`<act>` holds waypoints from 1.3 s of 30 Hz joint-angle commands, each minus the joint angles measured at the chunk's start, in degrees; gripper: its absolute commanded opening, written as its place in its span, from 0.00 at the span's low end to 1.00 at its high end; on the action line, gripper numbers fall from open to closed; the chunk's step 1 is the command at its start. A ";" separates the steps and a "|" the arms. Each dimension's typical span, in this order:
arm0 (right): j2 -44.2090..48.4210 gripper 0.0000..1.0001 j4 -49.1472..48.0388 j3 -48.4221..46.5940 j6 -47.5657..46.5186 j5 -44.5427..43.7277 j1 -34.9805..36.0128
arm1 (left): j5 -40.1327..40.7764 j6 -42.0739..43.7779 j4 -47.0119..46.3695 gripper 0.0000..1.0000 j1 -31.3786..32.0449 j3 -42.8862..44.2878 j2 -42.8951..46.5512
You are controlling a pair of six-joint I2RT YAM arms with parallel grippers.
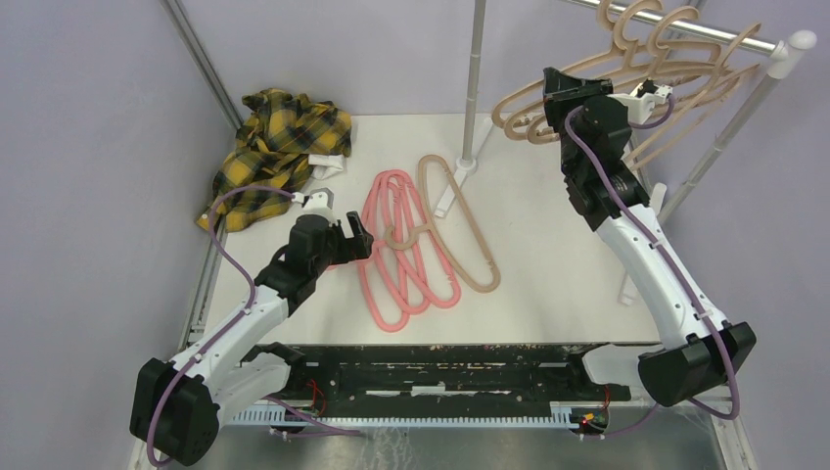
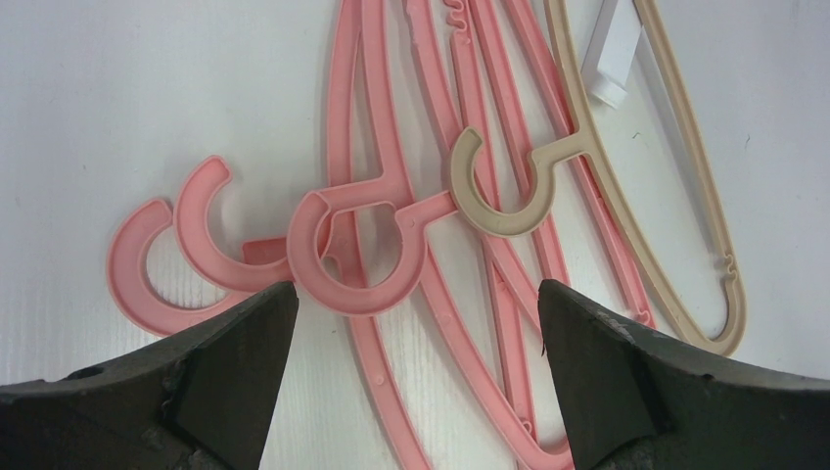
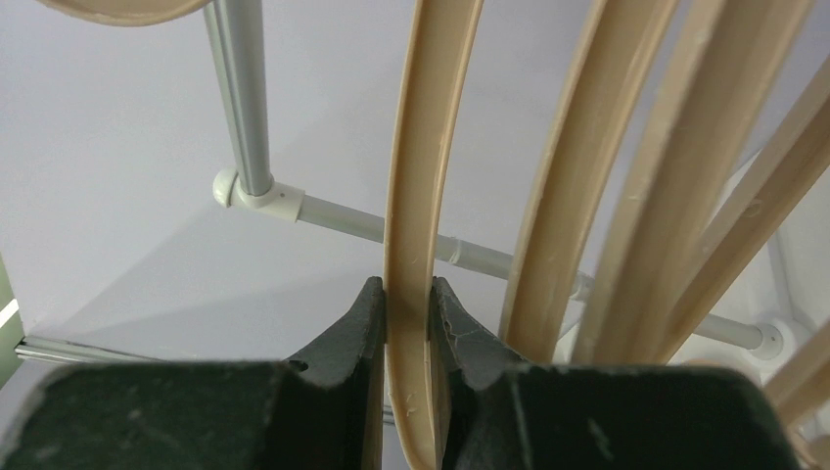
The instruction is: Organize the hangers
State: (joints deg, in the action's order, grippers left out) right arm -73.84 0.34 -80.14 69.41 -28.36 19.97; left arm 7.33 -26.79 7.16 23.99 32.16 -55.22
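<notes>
Several pink hangers (image 1: 396, 245) and one beige hanger (image 1: 460, 225) lie flat on the white table, hooks toward the left arm. In the left wrist view the pink hooks (image 2: 357, 264) and the beige hook (image 2: 499, 191) lie just ahead of my left gripper (image 2: 416, 294), which is open, empty and just above them. It also shows in the top view (image 1: 357, 240). Several beige hangers (image 1: 675, 69) hang on the rail at the top right. My right gripper (image 1: 553, 88) is raised there, shut on the bar of one beige hanger (image 3: 421, 147), beside the other hangers (image 3: 636, 176).
A yellow plaid shirt (image 1: 279, 152) lies crumpled at the table's back left. The rack's upright pole (image 1: 475, 78) and white foot (image 1: 455, 191) stand at the back centre, and its rail (image 1: 724, 34) runs to the right. A metal frame post (image 1: 201, 59) stands at the left.
</notes>
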 commanded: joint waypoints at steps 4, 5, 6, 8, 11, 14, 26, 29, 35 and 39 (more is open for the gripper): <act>-2.14 0.10 0.77 -3.50 0.40 3.15 -0.28 | 0.12 -2.35 -2.15 0.99 0.04 -0.42 1.41; -2.70 0.10 0.90 -3.94 0.57 3.41 -0.23 | 0.19 -2.27 -2.24 0.99 0.04 -0.40 1.43; -3.11 0.10 1.11 -4.37 0.67 3.55 -0.27 | 0.14 -2.30 -2.19 0.99 0.01 -0.29 1.43; -3.82 0.11 2.08 -5.15 1.44 3.63 -0.28 | 0.31 -2.28 -2.27 0.99 0.05 -0.31 1.43; -4.27 0.17 4.90 -6.13 3.36 3.02 -0.23 | 0.41 -2.22 -2.42 0.99 0.02 -0.41 1.35; -3.51 0.28 6.51 -5.62 4.69 1.91 -0.28 | 0.19 -2.22 -2.69 0.99 0.01 -0.29 1.05; 0.84 0.65 8.16 -6.68 -0.07 4.02 -0.18 | -0.02 -2.31 -2.88 0.99 0.05 -0.31 0.29; 4.12 0.69 9.11 -6.12 -2.33 4.50 -0.17 | -0.12 -2.36 -2.83 0.99 0.01 -0.40 0.17; 11.66 0.71 12.96 -4.76 -8.66 3.14 -0.19 | -0.21 -2.39 -3.12 0.99 0.06 -0.43 -0.71; 15.22 0.71 16.10 -4.66 -14.44 1.05 -0.19 | -0.21 -2.39 -3.09 0.99 0.02 -0.28 -1.10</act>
State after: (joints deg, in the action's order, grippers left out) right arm -61.63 14.04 -83.48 62.50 -24.99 19.86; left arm 7.35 -26.81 6.79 23.99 31.53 -56.07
